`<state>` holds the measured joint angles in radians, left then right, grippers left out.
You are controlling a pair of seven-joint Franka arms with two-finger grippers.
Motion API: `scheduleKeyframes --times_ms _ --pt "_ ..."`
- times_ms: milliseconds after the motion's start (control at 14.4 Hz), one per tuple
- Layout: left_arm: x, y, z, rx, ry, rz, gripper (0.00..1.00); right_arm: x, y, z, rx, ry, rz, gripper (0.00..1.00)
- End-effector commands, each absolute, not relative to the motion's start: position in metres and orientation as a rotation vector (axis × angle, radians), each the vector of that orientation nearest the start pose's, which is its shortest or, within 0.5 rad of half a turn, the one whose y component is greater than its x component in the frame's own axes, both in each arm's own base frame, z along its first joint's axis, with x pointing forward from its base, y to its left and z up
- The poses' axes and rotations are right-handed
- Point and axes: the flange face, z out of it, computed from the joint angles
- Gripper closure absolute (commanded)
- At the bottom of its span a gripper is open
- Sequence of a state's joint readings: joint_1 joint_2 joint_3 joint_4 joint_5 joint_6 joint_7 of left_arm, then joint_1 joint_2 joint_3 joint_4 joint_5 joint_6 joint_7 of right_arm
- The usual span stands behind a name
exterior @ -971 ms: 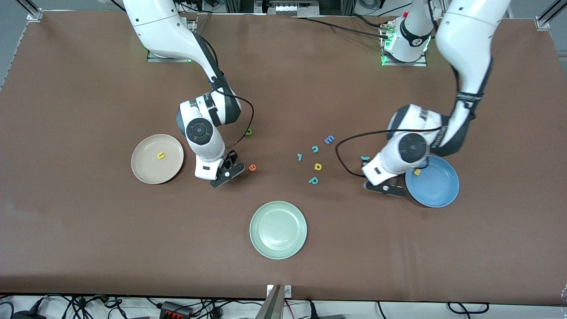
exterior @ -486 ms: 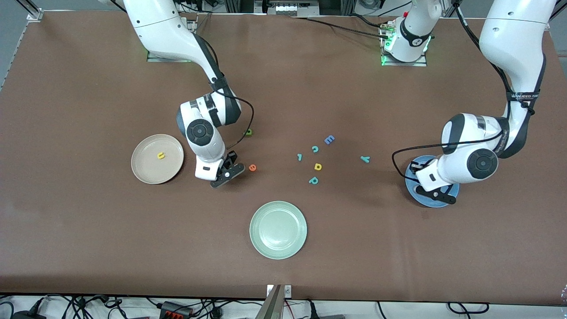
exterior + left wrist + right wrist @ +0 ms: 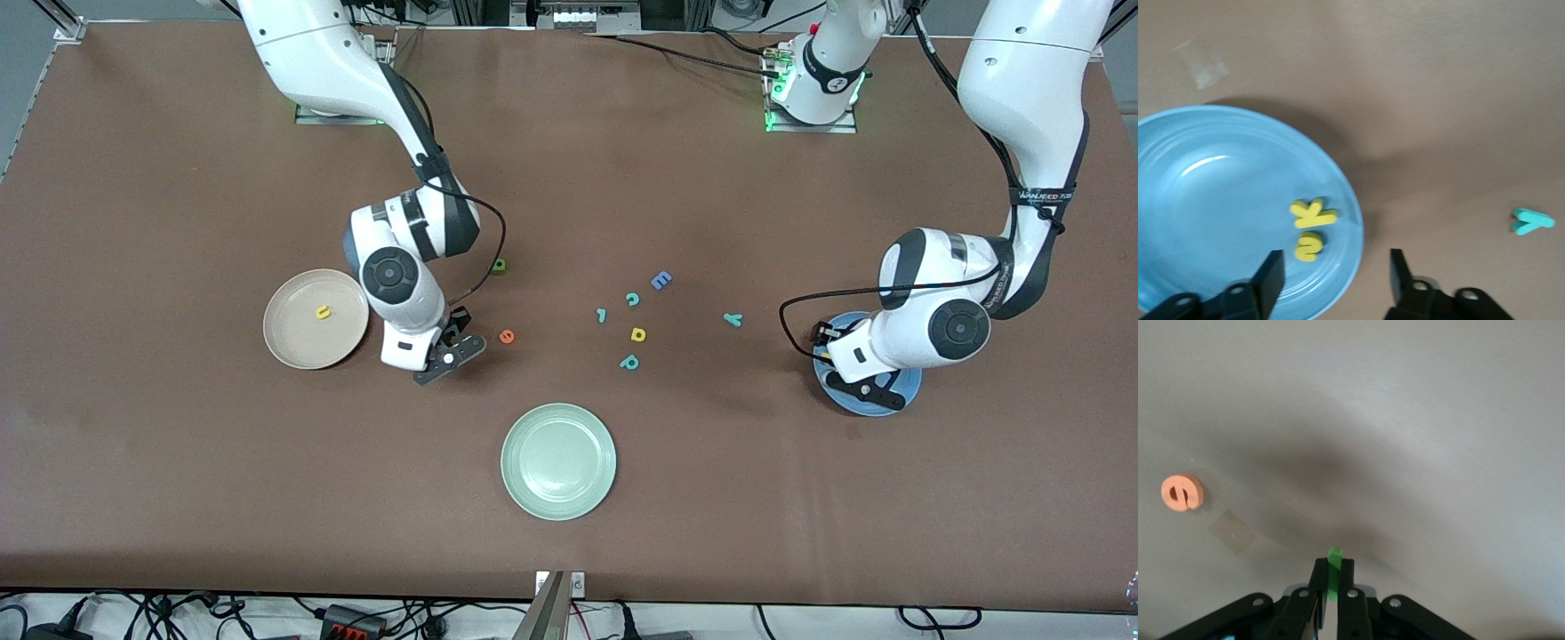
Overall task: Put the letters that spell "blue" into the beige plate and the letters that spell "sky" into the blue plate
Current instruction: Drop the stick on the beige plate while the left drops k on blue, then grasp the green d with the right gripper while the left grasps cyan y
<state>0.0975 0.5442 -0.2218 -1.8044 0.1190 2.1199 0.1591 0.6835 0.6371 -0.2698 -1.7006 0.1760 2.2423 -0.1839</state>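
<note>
Front view: right gripper (image 3: 442, 353) hangs low over the table betw. the beige plate (image 3: 283, 342) and orange e (image 3: 507, 337), e just beside it toward the left arm's end. Yellow u (image 3: 323, 312) lies in that plate; olive b (image 3: 500, 265) waits near the right arm's wrist. Left gripper (image 3: 861, 384) sits over the blue plate (image 3: 840, 402); teal y (image 3: 733, 318) lies well apart from it, toward the table's middle.

Left wrist view: jaws apart, holding nothing. Yellow k (image 3: 1313, 213) and s (image 3: 1308, 247) lie in the plate, just ahead of the fingertips. Next for this arm, prob.: fetch y.

Right wrist view shows what the front view hides: jaws clamped on the thin green l (image 3: 1333, 577). Next, prob.: carry it over the beige plate, then release.
</note>
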Motion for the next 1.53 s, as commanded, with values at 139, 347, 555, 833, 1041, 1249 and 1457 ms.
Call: scheduleKeyframes --times_ms 139,347,555,833,1041,1249,1457 --pt "0.611 -0.119 0.255 -3.100 0.565 0.301 0.00 0.615 0.178 0.266 -3.116 -0.466 0.278 1.00" --pt "0.599 -0.151 0.248 -3.094 0.603 0.311 0.00 0.598 0.127 0.260 -3.132 -0.345 0.349 1.00" --pt "0.585 -0.188 0.247 -2.999 0.807 0.274 0.00 0.580 0.104 0.245 -3.129 -0.289 0.403 1.00" --pt "0.585 -0.193 0.247 -2.854 1.204 0.271 0.00 0.562 0.099 0.214 -3.143 -0.276 0.380 1.00" --pt "0.585 -0.189 0.230 -2.671 1.651 0.307 0.00 0.564 0.104 0.217 -3.150 -0.220 0.377 0.00" --pt "0.574 -0.205 0.219 -2.578 1.796 0.341 0.00 0.568 0.125 0.254 -3.126 -0.207 0.348 0.00" --pt "0.576 -0.204 0.202 -2.359 2.091 0.293 0.05 0.555 0.171 0.269 -3.092 -0.196 0.322 0.00"
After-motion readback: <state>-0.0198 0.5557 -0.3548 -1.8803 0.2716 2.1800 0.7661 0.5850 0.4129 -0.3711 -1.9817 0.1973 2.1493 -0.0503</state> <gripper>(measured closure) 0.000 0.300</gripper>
